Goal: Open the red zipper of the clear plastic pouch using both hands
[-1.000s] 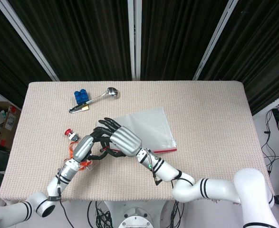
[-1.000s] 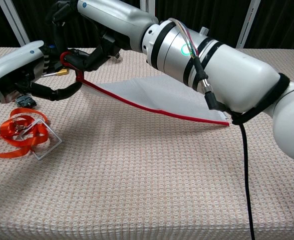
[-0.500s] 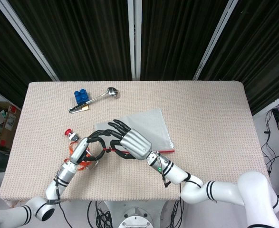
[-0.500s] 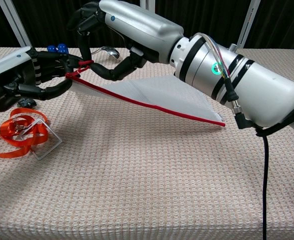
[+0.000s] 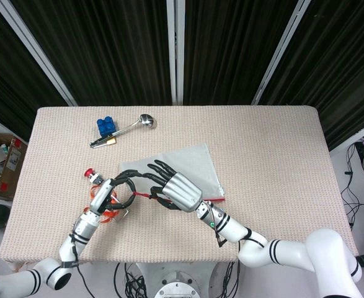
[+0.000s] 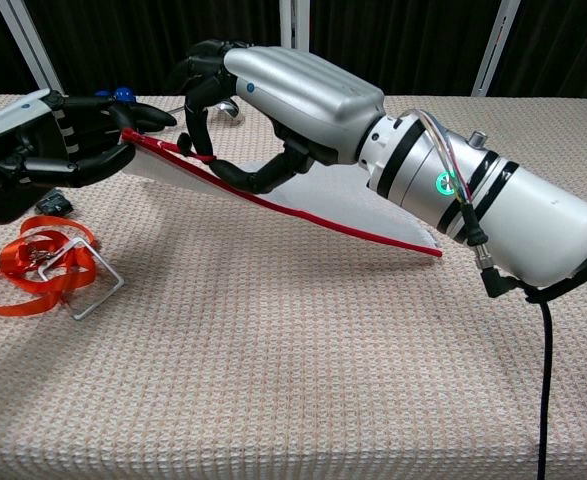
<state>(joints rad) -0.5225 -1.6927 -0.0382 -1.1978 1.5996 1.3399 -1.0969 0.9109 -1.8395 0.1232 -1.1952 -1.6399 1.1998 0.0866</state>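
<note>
While my left robot hand (image 6: 43, 150) grips the left end of the pouch (image 5: 188, 166), its fingers closed around the corner where the red zipper (image 6: 303, 215) begins, my right robot hand (image 6: 273, 100) pinches the zipper line just beside it, thumb under the red strip and the other fingers arched over it. In the head view my two robot hands meet near the front left part of the desk (image 5: 275, 149), with my right robot hand (image 5: 175, 189) reaching in from the right and my left robot hand (image 5: 104, 195) from the left.

The pouch is a clear flat sheet with its long axis running left to right, and the zipper forms its near edge. From the chest view the held end is raised off the desk and the zipper slopes down toward the right, where the far corner touches the cloth surface. The rest of the pouch lies back toward the middle of the desk.

An orange ribbon (image 6: 28, 265) with a metal clip lies on the desk below my left robot hand. Further back on the left sit a blue block (image 5: 105, 126) and a spoon (image 5: 129, 127), close together, and a small red-capped object (image 5: 92, 174) lies near the left edge.
</note>
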